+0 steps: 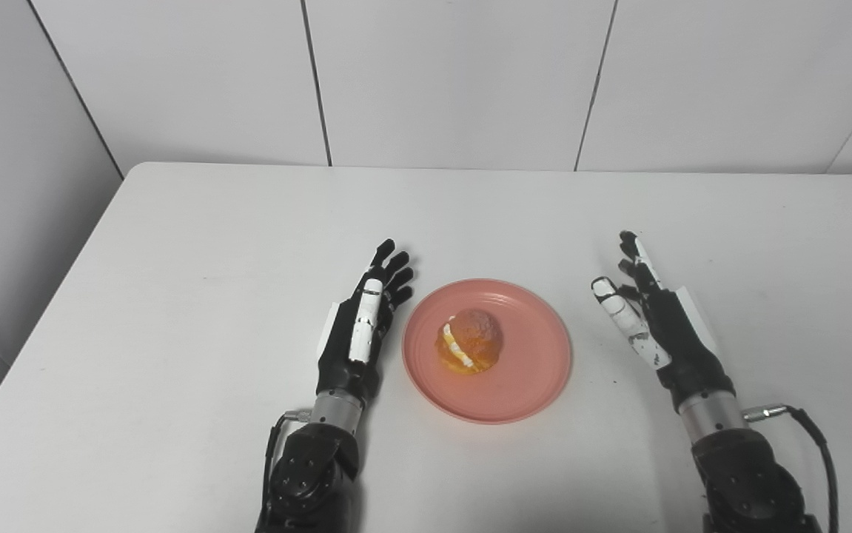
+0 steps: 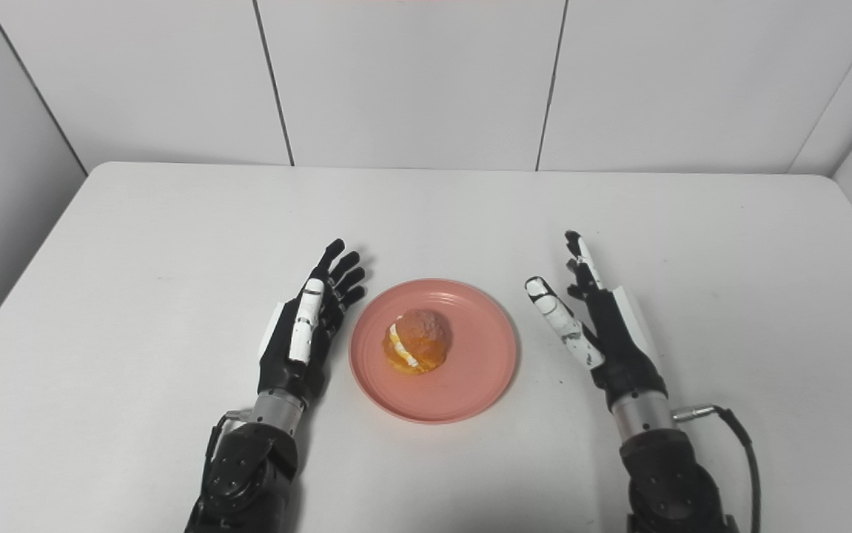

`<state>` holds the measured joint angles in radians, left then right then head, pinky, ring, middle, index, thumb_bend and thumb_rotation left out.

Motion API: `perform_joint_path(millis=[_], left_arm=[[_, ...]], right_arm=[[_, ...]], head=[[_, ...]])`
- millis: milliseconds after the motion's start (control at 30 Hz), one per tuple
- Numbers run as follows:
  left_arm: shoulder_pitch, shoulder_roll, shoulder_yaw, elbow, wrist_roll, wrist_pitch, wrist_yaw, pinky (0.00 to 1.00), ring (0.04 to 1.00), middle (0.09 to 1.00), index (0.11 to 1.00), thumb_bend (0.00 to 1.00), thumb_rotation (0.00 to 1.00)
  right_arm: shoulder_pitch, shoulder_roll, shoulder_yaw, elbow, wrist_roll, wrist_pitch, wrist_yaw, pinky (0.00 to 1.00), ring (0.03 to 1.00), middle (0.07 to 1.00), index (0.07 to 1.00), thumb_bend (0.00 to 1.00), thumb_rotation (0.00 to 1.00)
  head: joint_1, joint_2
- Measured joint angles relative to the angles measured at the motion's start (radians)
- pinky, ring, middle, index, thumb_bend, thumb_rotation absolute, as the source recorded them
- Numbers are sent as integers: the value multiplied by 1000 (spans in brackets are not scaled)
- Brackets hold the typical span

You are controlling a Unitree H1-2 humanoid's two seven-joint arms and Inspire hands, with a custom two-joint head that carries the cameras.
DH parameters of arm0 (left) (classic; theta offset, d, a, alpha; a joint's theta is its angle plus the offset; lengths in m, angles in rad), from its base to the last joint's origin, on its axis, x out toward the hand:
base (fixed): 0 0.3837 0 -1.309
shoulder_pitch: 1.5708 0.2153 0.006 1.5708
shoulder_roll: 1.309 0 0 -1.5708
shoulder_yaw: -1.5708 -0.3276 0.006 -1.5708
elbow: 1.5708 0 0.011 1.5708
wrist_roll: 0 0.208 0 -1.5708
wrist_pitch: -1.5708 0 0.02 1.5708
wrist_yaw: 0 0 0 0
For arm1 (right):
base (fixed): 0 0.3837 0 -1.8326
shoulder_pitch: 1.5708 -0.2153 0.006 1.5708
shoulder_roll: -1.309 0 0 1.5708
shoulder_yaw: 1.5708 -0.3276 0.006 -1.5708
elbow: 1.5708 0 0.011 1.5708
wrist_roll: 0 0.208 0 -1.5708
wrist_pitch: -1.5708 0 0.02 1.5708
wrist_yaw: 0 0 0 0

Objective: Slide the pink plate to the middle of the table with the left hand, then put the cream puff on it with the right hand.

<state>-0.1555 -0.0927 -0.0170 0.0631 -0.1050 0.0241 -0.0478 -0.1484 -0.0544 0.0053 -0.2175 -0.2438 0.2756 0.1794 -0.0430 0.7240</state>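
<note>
A: What occupies the centre of the white rectangular table (image 1: 196,244)?

B: A round, shallow pink plate (image 1: 525,370) with faint concentric ridges lies flat near the middle of the table, closer to the near edge than to the far one. On it, a little left of its centre, sits the golden-brown cream puff (image 1: 470,340), split across, with a band of white and yellow filling showing on its left flank.

A: How does the left hand stand?

B: The black-and-white left hand (image 1: 363,326) lies low over the table just beside the plate's left rim, palm turned toward the plate. Its fingers (image 1: 394,270) are straight and held nearly together, pointing away from the robot; they grasp nothing. Whether it touches the rim cannot be told.

A: And the right hand?

B: The black-and-white right hand (image 2: 603,326) stands on the plate's right side, clearly apart from the rim, with bare table between them. Its fingers (image 2: 577,255) are extended and point away from the robot, the white-tipped thumb (image 2: 555,311) is splayed toward the plate, and the hand is empty. A black cable (image 2: 740,444) loops from the wrist.

A: What bounds the scene?

B: Pale wall panels (image 1: 455,74) with dark seams rise behind the table's far edge and along both sides.
</note>
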Motion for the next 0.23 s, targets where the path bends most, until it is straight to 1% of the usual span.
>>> perform_joint_path(millis=[100,133,167,233], left_arm=[[22,11,0,-20,-1,0,-4,917,913,926,927,392,1000],[30,14,0,-30,-1,0,-6,918,913,926,926,387,994],[36,16,1,-38,-1,0,-7,918,912,926,926,386,991],[53,18,3,-56,-10,1,-10,928,916,930,927,381,985]], right_arm=[[15,21,-18,4,80,0,-4,999,1000,1000,1000,840,1000],[20,26,-18,6,103,0,-6,1000,1000,1000,1000,809,1000],[23,28,-17,8,114,-1,-7,1000,1000,1000,1000,799,1000],[33,31,-16,34,151,-25,-9,1000,1000,1000,1000,805,992]], head=[[5,5],[5,5],[9,8],[14,12]])
